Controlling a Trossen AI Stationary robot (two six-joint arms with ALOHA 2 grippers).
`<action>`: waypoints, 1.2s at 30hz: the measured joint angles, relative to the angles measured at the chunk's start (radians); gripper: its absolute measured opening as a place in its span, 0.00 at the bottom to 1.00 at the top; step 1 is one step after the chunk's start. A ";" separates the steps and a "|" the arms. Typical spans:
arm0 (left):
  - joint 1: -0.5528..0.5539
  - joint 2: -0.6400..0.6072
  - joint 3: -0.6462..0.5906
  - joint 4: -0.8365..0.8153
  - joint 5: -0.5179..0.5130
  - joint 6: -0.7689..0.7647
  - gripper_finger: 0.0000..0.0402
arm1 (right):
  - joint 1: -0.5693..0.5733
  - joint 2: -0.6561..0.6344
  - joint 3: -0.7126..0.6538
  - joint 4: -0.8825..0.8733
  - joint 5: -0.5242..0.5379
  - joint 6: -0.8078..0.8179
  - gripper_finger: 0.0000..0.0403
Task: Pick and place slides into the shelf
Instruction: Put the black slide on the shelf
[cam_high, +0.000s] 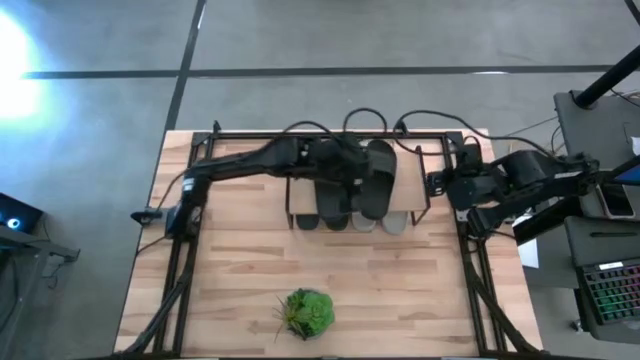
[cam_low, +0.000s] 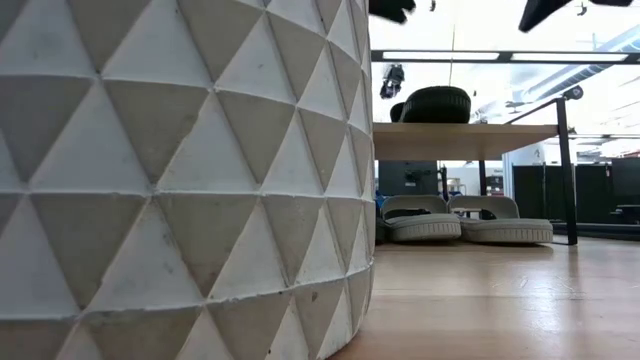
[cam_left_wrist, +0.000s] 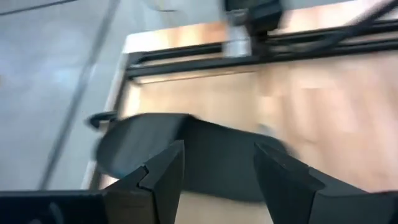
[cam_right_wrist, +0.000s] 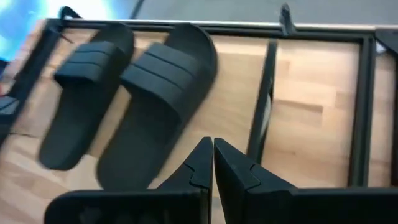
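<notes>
two grey slides (cam_low: 465, 222) are seen nearest, lying side by side on the table (cam_high: 400, 290) under the shelf (cam_high: 408, 188), with their toes showing past its front edge in the high view, beside what look like two darker toes to their left. on the plank above, two black slides (cam_right_wrist: 127, 93) lie side by side, with a narrow gap between them. over these the left gripper (cam_high: 335, 165) is held with its fingers (cam_left_wrist: 163, 180) spread apart and nothing between them; a black slide is seen just beyond the tips, apparently released onto the plank. farther off, at the right end of the shelf, the right gripper (cam_high: 440, 185) is kept with its fingers pressed together and empty. several risks can be judged from here. the slide under the open fingers could be caught and dragged as the arm is lifted, and a pair so close together could be nudged off the plank's edge. the thin wire frame could be struck by either arm, and the whole shelf shifted. the plant (cam_high: 308, 313), in its pot near the front of the table, is well apart and is unlikely to be disturbed.
</notes>
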 joint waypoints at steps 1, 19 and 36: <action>-0.002 -0.024 -0.001 -0.027 0.038 0.000 0.44 | -0.007 0.000 -0.016 0.000 -0.005 0.014 0.02; -0.026 -0.258 -0.005 -0.317 -0.018 -0.052 0.44 | -0.393 0.152 -0.162 0.229 -0.202 -0.276 0.02; -0.026 -0.538 -0.449 -0.231 -0.105 -0.106 0.44 | -0.547 0.367 -0.168 0.375 -0.363 -0.476 0.02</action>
